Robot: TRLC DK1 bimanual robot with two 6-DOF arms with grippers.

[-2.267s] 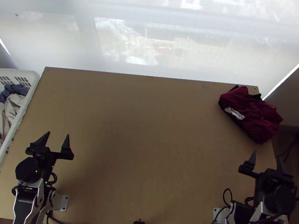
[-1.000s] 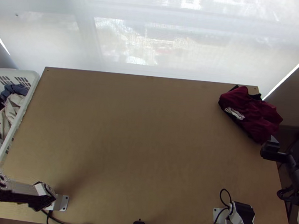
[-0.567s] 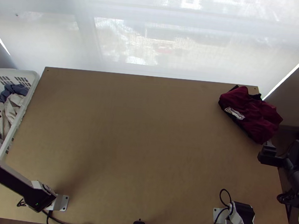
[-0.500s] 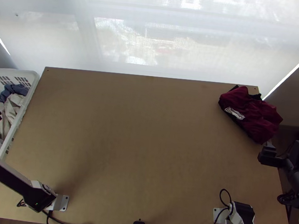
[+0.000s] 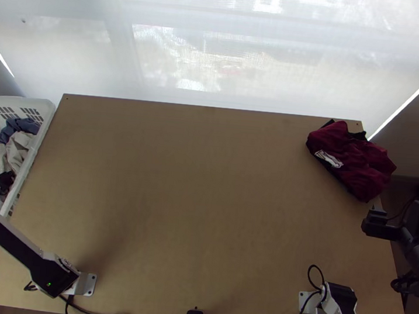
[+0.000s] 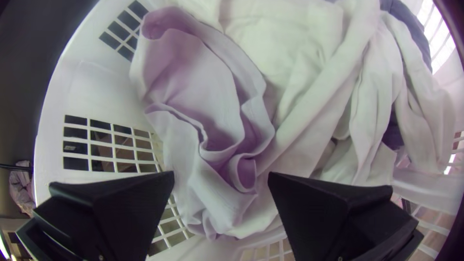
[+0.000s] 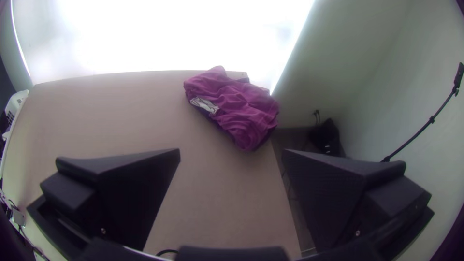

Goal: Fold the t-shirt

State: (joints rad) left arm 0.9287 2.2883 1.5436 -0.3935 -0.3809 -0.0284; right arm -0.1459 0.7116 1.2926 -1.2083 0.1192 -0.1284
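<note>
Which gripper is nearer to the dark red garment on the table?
Right. The right gripper is by the right edge of the table, on the robot's side of the garment; the left gripper is over the white basket, beyond the opposite edge.

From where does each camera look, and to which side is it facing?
Top view: high over the near edge of the table, facing steeply down; parts of the left arm and right arm show.
Left wrist view: on the left arm's wrist, facing into the white basket of clothes; its own open jaws show.
Right wrist view: on the right arm's wrist, facing across the table; its own open jaws show.
Shared: top and right wrist views both show the dark red garment.
</note>
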